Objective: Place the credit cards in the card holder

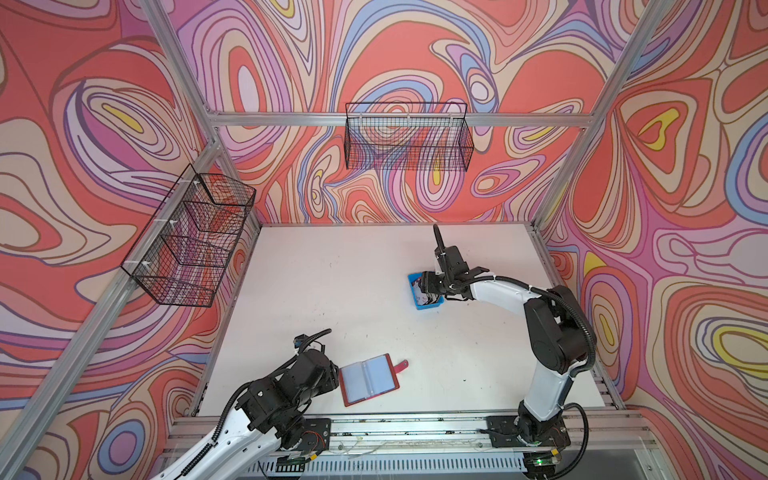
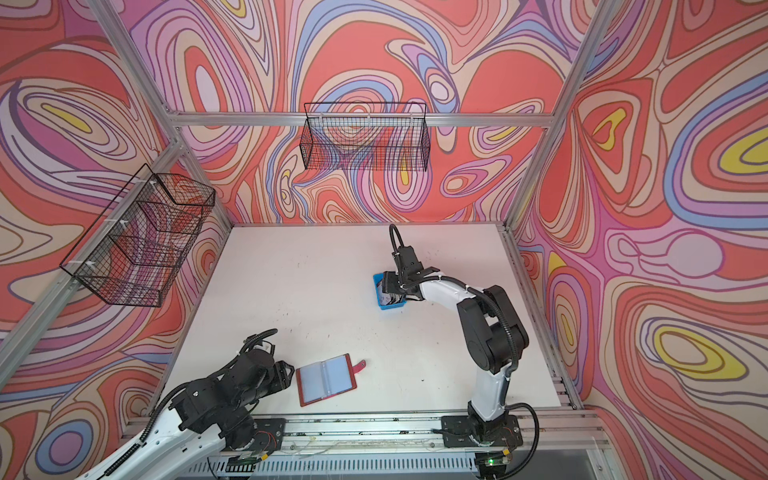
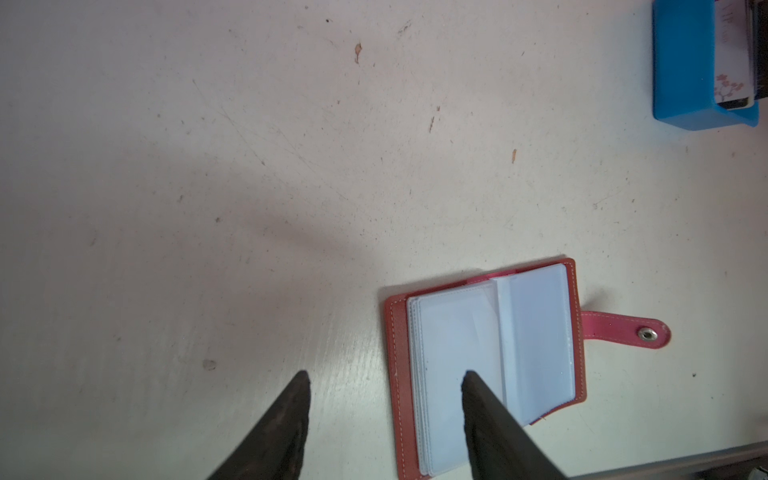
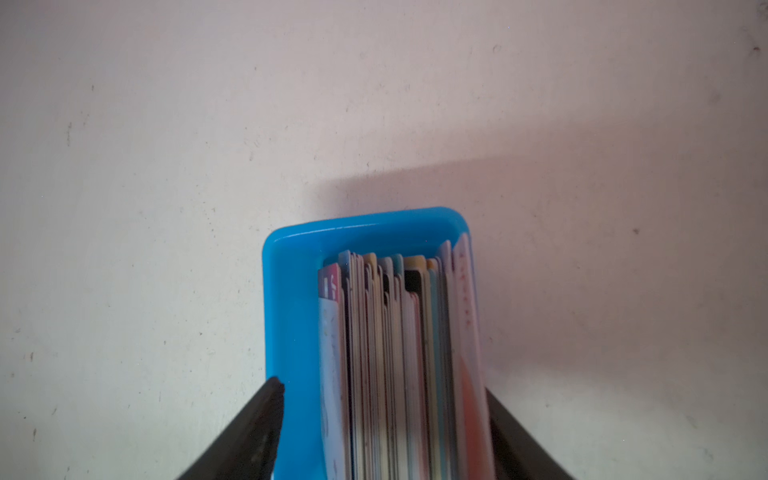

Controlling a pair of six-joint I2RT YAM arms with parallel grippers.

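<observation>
Right wrist view: the right gripper stands spread wide, with one finger on either side of the blue tray, just outside its walls. It has no single card pinched. The credit cards stand on edge in that tray, packed side by side and leaning against one long wall. In both top views the tray sits on the white table, right of the middle and toward the far side.

In the left wrist view the left gripper is about half open and holds nothing. One fingertip is over bare table and the other over a clear sleeve page of the card holder. The holder lies open and flat near the table's near edge, left of the middle and well apart from the tray. Its snap tab points right.
</observation>
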